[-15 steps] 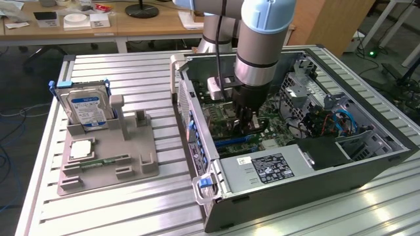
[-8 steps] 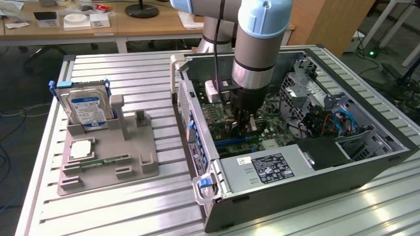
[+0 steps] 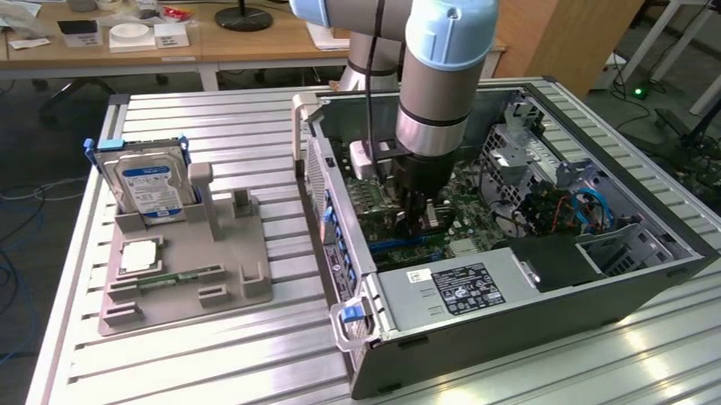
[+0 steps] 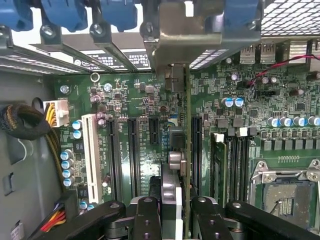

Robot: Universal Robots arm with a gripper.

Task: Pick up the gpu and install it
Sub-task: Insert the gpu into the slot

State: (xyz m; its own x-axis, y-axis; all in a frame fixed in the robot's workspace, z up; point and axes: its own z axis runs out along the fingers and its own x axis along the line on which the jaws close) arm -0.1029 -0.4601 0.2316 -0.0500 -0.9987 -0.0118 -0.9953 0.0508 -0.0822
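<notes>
So the pickup's done: the gripper [image 4: 172, 212] is clamped on the gpu [image 4: 186, 145], holding it edge-on over the motherboard [image 4: 135, 100] inside the PC case [image 3: 541, 287]. Seating looks unfinished.

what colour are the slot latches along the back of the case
Blue; the slot latches show best in the wrist view, above the motherboard.

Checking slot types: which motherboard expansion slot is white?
The long slot nearest the yellow-wired power connector; the neighbouring slots are black.
</notes>
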